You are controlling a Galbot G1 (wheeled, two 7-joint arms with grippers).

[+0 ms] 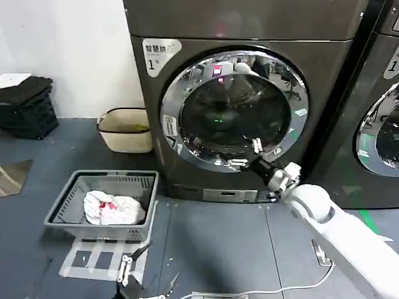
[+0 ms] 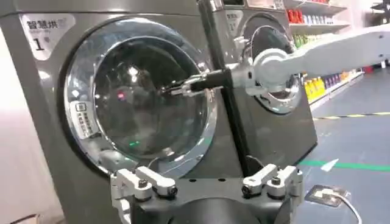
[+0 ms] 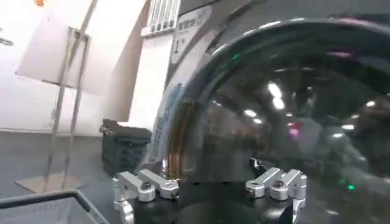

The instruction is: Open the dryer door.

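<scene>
Two front-loading machines are seen side by side: the dryer marked "1" (image 1: pixel 249 99) and a second machine (image 1: pixel 380 112) at the right edge of the head view, each with one round chrome-ringed door. The dryer door (image 1: pixel 234 111) is set in the middle of the dryer's front panel and lies flush with it, closed, its wide chrome ring surrounding dark tinted glass. The right gripper (image 1: pixel 248 156) is held against the lower right part of that door, at the inner edge of the chrome ring; its two fingers are spread apart, and nothing is clamped between them. Whether the fingertips actually touch the ring or the glass cannot be told. In the left wrist view the same gripper (image 2: pixel 177 88) is seen reaching across the glass from the side of the second machine (image 2: pixel 274 73). In the right wrist view the dark glass of the door (image 3: pixel 292 109) lies directly ahead of the gripper, very close. The left gripper (image 1: pixel 128 268) is held still in the air at about the height of the door, in front of the dryer, its fingers apart and empty. On the floor to the left of the dryer, one grey laundry basket (image 1: pixel 68 208) holding white and pink cloth (image 1: pixel 114 208), one beige tub (image 1: pixel 126 129) against the wall, and one black crate (image 1: pixel 28 106) are counted.
</scene>
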